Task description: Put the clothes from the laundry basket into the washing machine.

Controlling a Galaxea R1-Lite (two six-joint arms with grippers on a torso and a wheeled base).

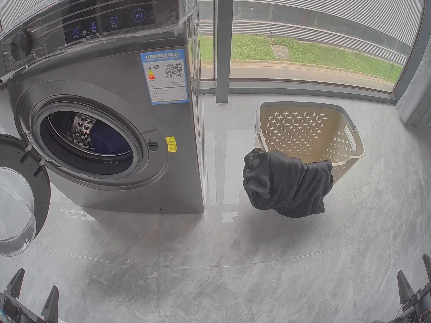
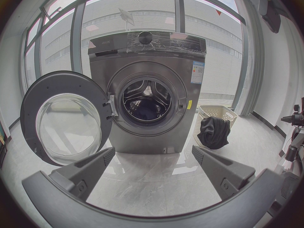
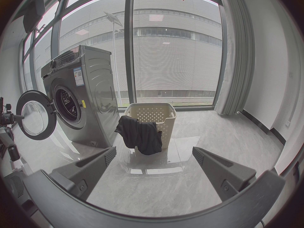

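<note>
Washing machine: one front loader (image 1: 112,113) stands on the left, close to the window (image 1: 314,32).
Door: its one round door (image 1: 18,194) is swung fully open to the left and hangs on the hinge at the left edge of the opening. Its glass bulge faces out over the floor.
Drum: the mouth is unobstructed, and one dark cloth (image 2: 145,106) lies low inside.
Laundry basket: one cream basket (image 1: 310,131) stands on the floor to the right of the machine, with a strip of bare floor between them. Its far wall is near the window sill.
Garment: one dark piece of clothing (image 1: 287,182) is draped over the basket's near rim. Most of it hangs down the outside wall, and its lower edge is close to the floor.
Floor: grey polished tile (image 1: 224,256) lies open between the grippers and both the machine and the basket.
Right boundary: a curtain (image 1: 415,99) hangs at the far right, well apart from the basket.
Left gripper: the left gripper (image 1: 37,279) is low at the near left, its fingers spread wide and holding nothing. In its wrist view the left gripper (image 2: 153,147) faces the open drum.
Right gripper: the right gripper (image 1: 412,264) is low at the near right, spread wide and empty. In its wrist view the right gripper (image 3: 154,147) faces the basket and the hanging garment.
</note>
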